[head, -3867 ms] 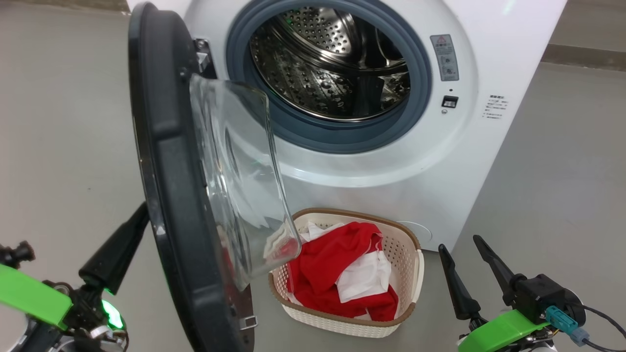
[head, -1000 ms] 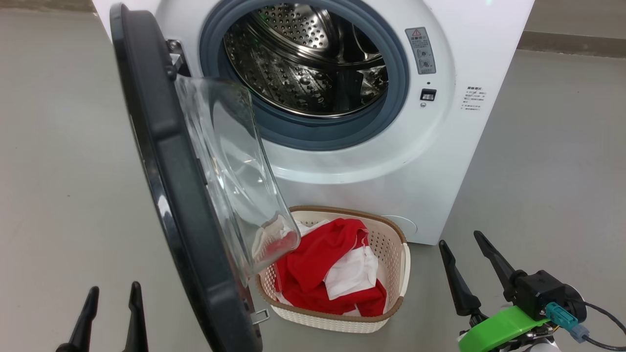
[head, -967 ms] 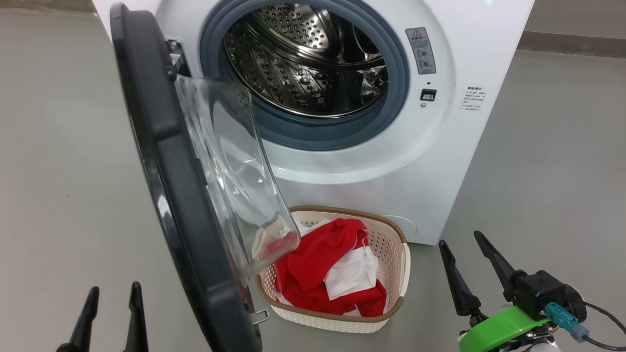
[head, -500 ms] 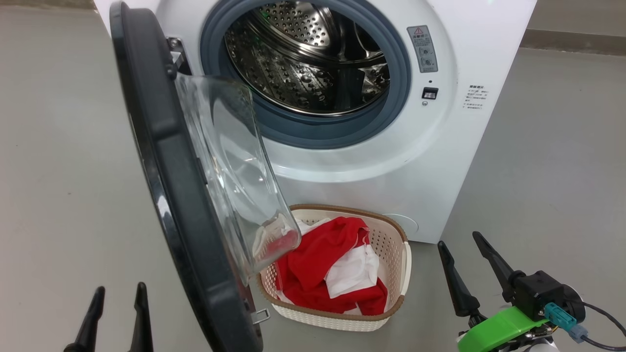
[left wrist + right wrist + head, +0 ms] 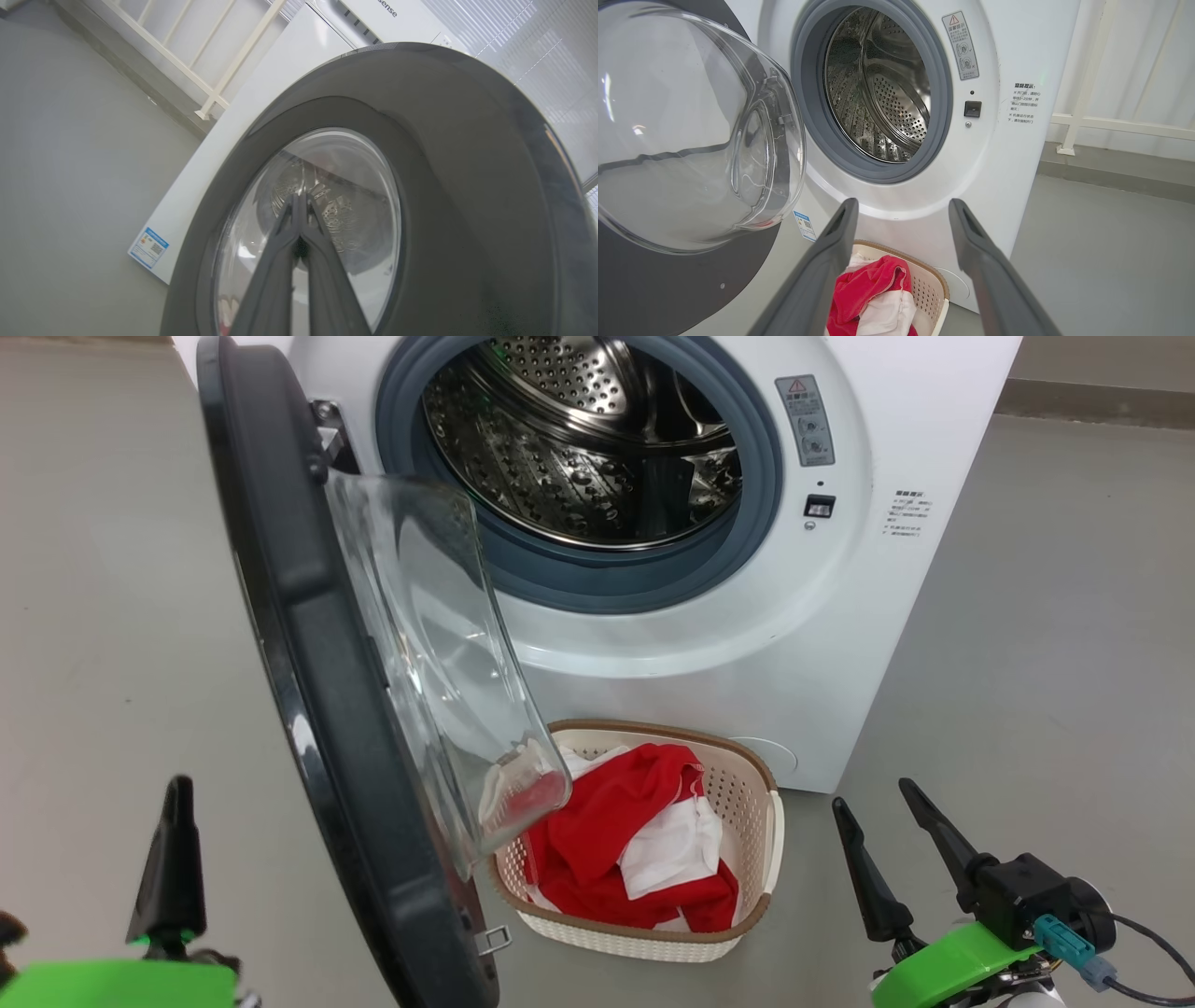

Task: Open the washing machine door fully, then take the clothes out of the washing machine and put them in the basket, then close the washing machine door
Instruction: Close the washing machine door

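L gripper (image 5: 177, 789) is rising at 7 o'clock, tips pinched together, empty, beside door (image 5: 308, 644); R gripper (image 5: 870, 793) is hanging spread wide, empty

Open door (image 5: 313, 644) overhangs the basket (image 5: 644, 943)'s left side.

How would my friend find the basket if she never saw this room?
Start at the big white front-loading washing machine with its round black-rimmed door open. On the grey floor right in front of it sits a small cream plastic basket with holes in its sides. Nothing else there has a brown woven-look rim or red and white clothes heaped inside.
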